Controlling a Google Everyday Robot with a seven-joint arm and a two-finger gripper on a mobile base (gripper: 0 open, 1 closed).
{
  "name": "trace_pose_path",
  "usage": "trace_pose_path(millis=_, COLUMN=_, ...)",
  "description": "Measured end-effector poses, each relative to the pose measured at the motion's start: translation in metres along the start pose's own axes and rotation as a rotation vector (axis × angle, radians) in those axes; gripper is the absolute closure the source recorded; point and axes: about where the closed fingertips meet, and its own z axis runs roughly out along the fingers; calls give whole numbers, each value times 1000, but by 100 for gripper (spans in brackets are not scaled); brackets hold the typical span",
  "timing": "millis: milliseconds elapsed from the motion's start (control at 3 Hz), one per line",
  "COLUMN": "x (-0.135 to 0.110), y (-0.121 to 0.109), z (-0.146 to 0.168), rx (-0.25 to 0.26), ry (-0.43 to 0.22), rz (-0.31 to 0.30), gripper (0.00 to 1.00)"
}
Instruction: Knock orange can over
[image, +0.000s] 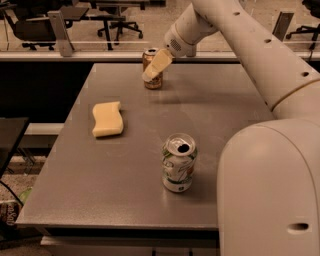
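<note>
The robot's gripper, whether open or closed I cannot tell, overlaps the upper front of the upright orange can.

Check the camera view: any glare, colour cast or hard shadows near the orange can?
Camera view: dim, with a warm amber cast overall; the table looks matte with no glare patch; shadows are soft, only faint ones at the base of the orange can and the white-and-green can. Camera view: the gripper overlaps the orange can's front, covering part of its side.
</note>
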Motion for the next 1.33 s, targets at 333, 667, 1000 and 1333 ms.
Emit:
trace_pose_path(millis=333, x=-6, y=-1, z=5, rx=-5, ry=-14, rz=9, gripper=0)
trace_pose_path(millis=667, x=-11, y=2, z=12, rx=-32, ry=-24, rz=14, gripper=10)
trace_pose_path(millis=1000, x=-11, y=3, z=16, rx=-46, ry=-27, rz=14, gripper=33)
trace_pose_path(millis=1333, x=-11, y=4, z=15, rx=-54, ry=-34, rz=9, gripper=56)
